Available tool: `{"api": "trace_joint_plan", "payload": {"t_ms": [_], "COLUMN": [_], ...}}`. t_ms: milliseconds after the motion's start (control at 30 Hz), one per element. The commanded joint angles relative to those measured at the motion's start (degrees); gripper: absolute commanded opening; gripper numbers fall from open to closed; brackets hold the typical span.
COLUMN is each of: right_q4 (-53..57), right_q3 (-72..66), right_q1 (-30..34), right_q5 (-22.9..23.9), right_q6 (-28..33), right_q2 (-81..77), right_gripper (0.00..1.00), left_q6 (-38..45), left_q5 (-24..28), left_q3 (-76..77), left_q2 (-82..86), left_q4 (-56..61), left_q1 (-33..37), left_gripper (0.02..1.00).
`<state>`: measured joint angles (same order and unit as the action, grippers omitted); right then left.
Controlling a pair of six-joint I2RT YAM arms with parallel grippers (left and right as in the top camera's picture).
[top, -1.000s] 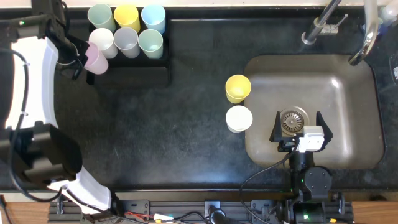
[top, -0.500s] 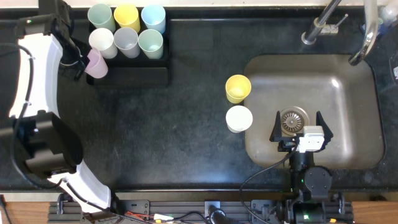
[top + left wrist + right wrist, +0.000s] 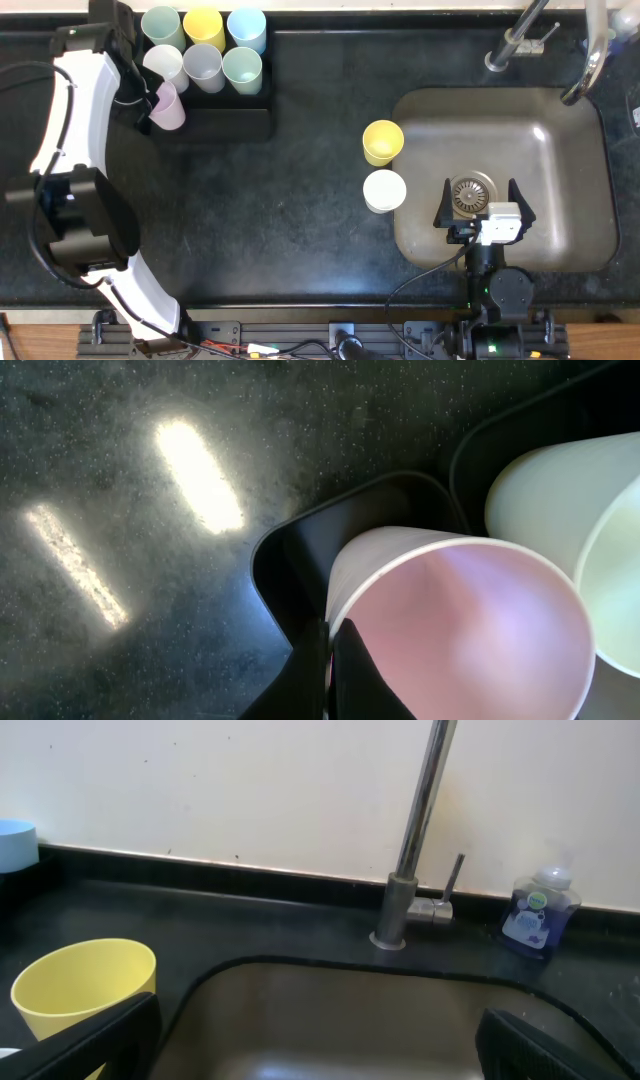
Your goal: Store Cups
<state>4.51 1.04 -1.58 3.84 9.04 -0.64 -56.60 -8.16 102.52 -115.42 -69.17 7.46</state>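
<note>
Starting far left: hard to make out the left gripper (image 3: 136, 94) from above, half buried under the bend of its own white arm. Reaches up the counter's left side, wrist turned in toward the black rack (image 3: 232, 121). Seen up close, clamps hard on the rim of the pink cup (image 3: 455, 630), with one finger (image 3: 365, 685) inside the lip and the other outside, both cropped at the frame edge. Holds that cup tilted at the rack's front-left corner, over a dark open compartment. Hides the cup's base, so cannot tell about contact with the rack floor. Just beside it, a white cup (image 3: 560, 500), cut off by the picture's border. Behind and alongside, five more cups (image 3: 204, 25) standing in the rack.

Moving right across bare counter: a yellow cup (image 3: 382, 141) and a second white cup (image 3: 384, 190), close together by the sink's (image 3: 560, 130) left rim.

Over the basin, the right gripper (image 3: 480, 192), spread wide, gripping nothing. At the back, the tap (image 3: 520, 35) and a soap bottle (image 3: 540, 910).
</note>
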Motion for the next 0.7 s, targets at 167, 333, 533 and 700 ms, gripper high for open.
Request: {"api": "trace_joint_plan", "payload": {"t_ms": [167,333,533,700], "right_q4": [-0.33,-0.33,-0.31,-0.33], "right_q3": [-0.74,-0.74,-0.74,-0.74], "right_q1": [-0.28,-0.28,-0.28,-0.28], "right_q5": [0.07,0.07,0.07,0.04], "right_q6": [-0.48,-0.48,-0.48,-0.48], "right_q2": [0.44,0.44,0.44,0.44], "right_gripper": [0.996,0.998,0.998,0.993], "left_q6": [-0.68,-0.66,0.11,5.7], "left_q5": [-0.5,-0.26,1.99,2.08], "left_q3": [-0.59,-0.59,-0.57,-0.57], "left_q2": [-0.66,-0.66,1.97,7.17], "left_q4": [0.2,0.09,-0.66,0.33], "left_q1": [-0.31,-0.37,-3.06,-13.22], "left_gripper": [0.689,0.998,0.998,0.998]}}
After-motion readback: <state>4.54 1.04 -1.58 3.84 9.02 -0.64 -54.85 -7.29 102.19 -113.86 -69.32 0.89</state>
